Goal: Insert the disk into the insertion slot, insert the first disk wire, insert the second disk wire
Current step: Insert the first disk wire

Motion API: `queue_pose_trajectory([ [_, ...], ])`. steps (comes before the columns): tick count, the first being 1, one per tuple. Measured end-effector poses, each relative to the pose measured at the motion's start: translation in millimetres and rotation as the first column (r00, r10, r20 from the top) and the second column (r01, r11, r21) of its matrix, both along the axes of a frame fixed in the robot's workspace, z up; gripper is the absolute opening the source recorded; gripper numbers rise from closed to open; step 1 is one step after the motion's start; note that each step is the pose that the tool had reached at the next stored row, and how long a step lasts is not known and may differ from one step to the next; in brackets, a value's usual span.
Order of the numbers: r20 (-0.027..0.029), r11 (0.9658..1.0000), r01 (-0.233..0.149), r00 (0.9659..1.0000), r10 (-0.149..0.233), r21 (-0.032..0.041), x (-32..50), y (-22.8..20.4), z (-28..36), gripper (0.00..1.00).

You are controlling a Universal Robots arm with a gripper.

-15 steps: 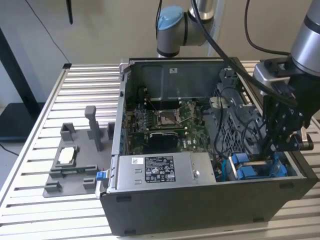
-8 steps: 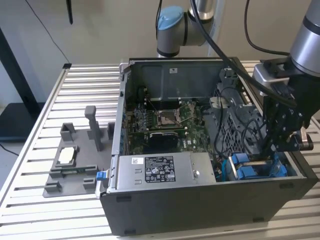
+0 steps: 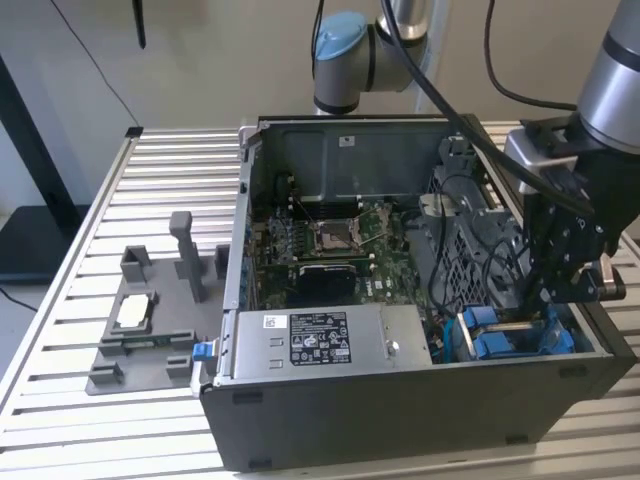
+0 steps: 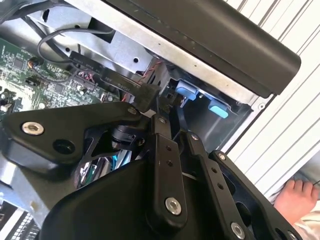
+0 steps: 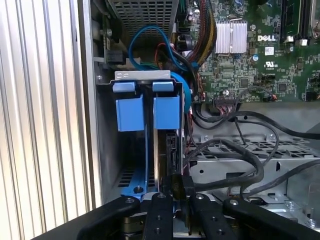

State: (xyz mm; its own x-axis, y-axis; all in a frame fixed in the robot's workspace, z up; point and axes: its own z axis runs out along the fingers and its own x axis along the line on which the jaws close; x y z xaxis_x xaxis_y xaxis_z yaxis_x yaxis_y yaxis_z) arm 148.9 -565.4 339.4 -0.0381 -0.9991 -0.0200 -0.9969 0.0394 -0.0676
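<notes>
The disk (image 5: pixel 168 150) stands on edge in the insertion slot (image 5: pixel 131 150) of the drive cage, clipped in its blue carrier, whose blue tabs (image 5: pixel 166 111) face out. In the exterior view the blue carriers (image 3: pixel 497 344) sit at the case's front corner on that view's right. My gripper (image 5: pixel 179 194) reaches down into the case right at the disk's edge. It is shut on the black connector of a disk wire (image 5: pixel 178 181). The second wrist view has the same connector (image 4: pixel 146 95) at the tips of my gripper (image 4: pixel 170 120), with its flat black cable running off over the motherboard.
The open computer case (image 3: pixel 400 420) lies on a slatted metal table (image 3: pixel 170 180). A silver power-supply box (image 3: pixel 320 345) fills its front. Loose black and blue cables (image 5: pixel 235 150) crowd the drive cage. A grey fixture (image 3: pixel 150 320) stands beside the case. Part of a person (image 4: pixel 295 200) is at the table's edge.
</notes>
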Motion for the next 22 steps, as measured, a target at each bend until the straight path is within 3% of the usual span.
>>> queue_pose_trajectory([
  [5,0.0144,1.0,-0.004,0.9999,0.004,0.0004,-0.6,0.4,0.0,0.19],
  [12,0.0156,1.0,-0.004,0.9999,0.004,0.0,-5.2,0.5,-0.2,0.19],
  [17,0.0222,1.0,-0.004,0.9997,0.004,0.0007,-5.2,0.5,-3.3,0.19],
  [22,0.0251,1.0,-0.004,0.9997,0.004,-0.0009,-5.2,0.4,-6.8,0.19],
])
